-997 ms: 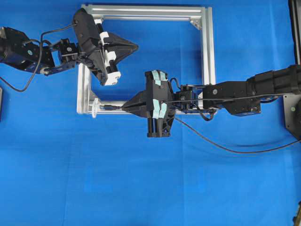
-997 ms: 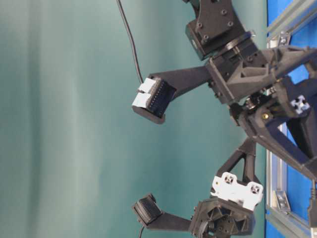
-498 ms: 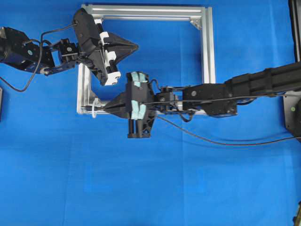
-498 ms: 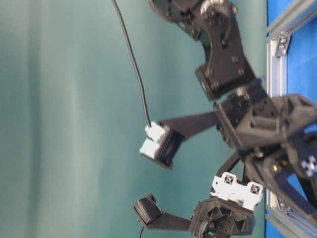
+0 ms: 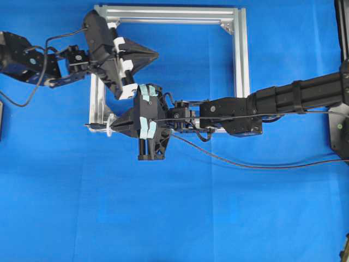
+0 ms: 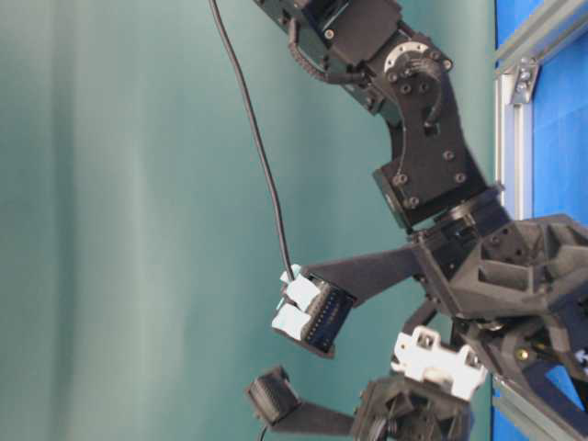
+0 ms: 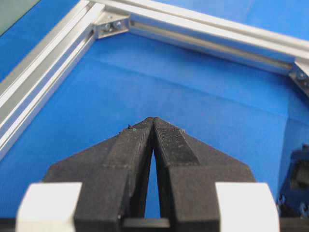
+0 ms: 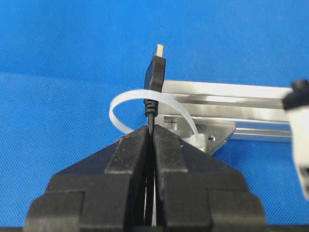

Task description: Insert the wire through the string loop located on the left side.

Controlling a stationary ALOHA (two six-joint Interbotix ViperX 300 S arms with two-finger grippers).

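At the frame's (image 5: 239,65) lower-left corner, the wire (image 8: 154,79) stuck its plug out through the string loop (image 8: 145,99) just ahead of the right gripper (image 8: 151,129), whose jaws were clamped on it, while the left gripper (image 7: 153,121) hung closed and empty above.

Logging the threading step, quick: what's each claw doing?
Left claw: closed, empty.
Right claw: closed on the wire, its plug through the string loop.

A blue table (image 5: 218,218) – on it lies a square aluminium frame (image 5: 241,60).
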